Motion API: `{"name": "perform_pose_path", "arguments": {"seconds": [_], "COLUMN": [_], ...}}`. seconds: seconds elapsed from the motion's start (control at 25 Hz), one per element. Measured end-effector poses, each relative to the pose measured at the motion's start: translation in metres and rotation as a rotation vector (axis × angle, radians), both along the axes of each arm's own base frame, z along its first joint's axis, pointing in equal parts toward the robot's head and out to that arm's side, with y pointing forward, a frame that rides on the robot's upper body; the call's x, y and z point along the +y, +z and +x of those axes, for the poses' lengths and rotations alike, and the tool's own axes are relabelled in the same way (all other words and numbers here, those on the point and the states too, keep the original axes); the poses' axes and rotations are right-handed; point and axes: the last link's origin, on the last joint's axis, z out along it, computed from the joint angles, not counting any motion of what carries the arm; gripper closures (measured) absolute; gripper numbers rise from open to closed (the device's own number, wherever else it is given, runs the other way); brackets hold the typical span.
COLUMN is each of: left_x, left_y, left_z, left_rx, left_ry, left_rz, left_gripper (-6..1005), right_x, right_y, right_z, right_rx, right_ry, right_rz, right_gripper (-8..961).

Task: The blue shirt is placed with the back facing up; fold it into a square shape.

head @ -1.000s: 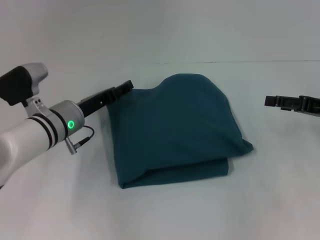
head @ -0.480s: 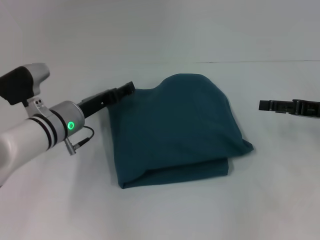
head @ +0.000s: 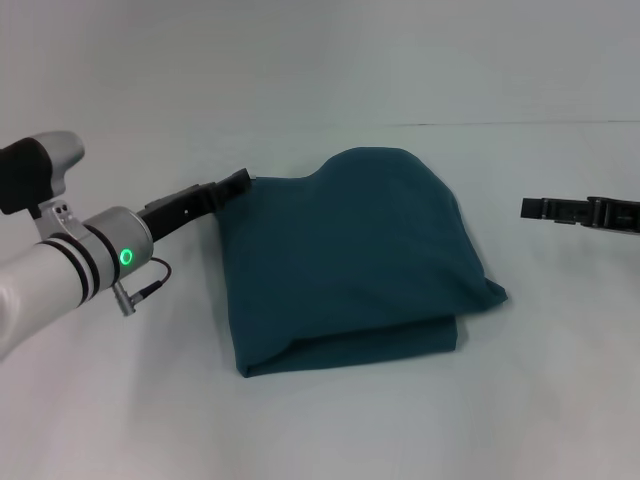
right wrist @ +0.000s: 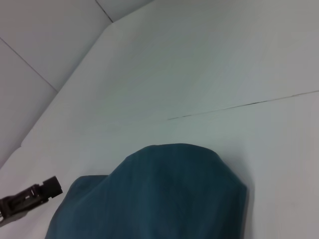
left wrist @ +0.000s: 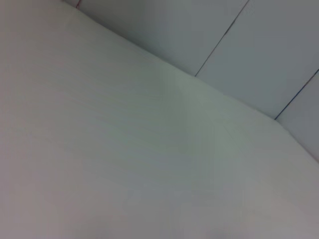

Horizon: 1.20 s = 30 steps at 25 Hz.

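Note:
The blue shirt [head: 350,260] lies folded into a thick, roughly square bundle in the middle of the white table [head: 330,430]. Its far edge is rounded, and a lower layer shows along the near edge. My left gripper [head: 240,181] hovers right at the shirt's far-left corner and does not visibly hold any cloth. My right gripper [head: 530,208] floats well off to the right of the shirt, apart from it. The right wrist view shows the shirt's [right wrist: 159,194] rounded far end, with the left gripper [right wrist: 32,196] beside it. Only bare table and pale panels beyond its edge fill the left wrist view.
The white table surface [head: 560,380] surrounds the shirt on all sides. A pale wall [head: 330,50] stands behind the table's back edge. My left arm [head: 60,280], with its green light, reaches in from the left.
My left gripper has drawn back to the left. My right gripper shifted a little left. The shirt has not moved.

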Motion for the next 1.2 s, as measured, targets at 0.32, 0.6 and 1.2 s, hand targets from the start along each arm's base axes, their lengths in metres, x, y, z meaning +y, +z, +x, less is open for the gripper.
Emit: {"name": "perform_pose_path", "arguments": {"seconds": [0.32,0.6,1.2], "left_x": [-0.003,-0.002,0.0], "left_y": [-0.011,-0.011,-0.012], "left_z": [0.004,0.008,0.014], "left_rx": [0.037,0.027,0.068], "left_ry": [-0.019,-0.037,-0.084], "left_rz": [-0.048,-0.051,-0.07], "left_gripper": [224,247,442], "right_x": [0.0,0.0,0.0], "right_y": [-0.001,-0.001,-0.002], "right_z": [-0.001,0.0,0.0], "right_rx": [0.001,0.001,-0.002], "right_ry": [0.001,-0.001,0.0], "right_rz": [0.0,0.001,-0.002], "right_gripper": [127,127,128]}}
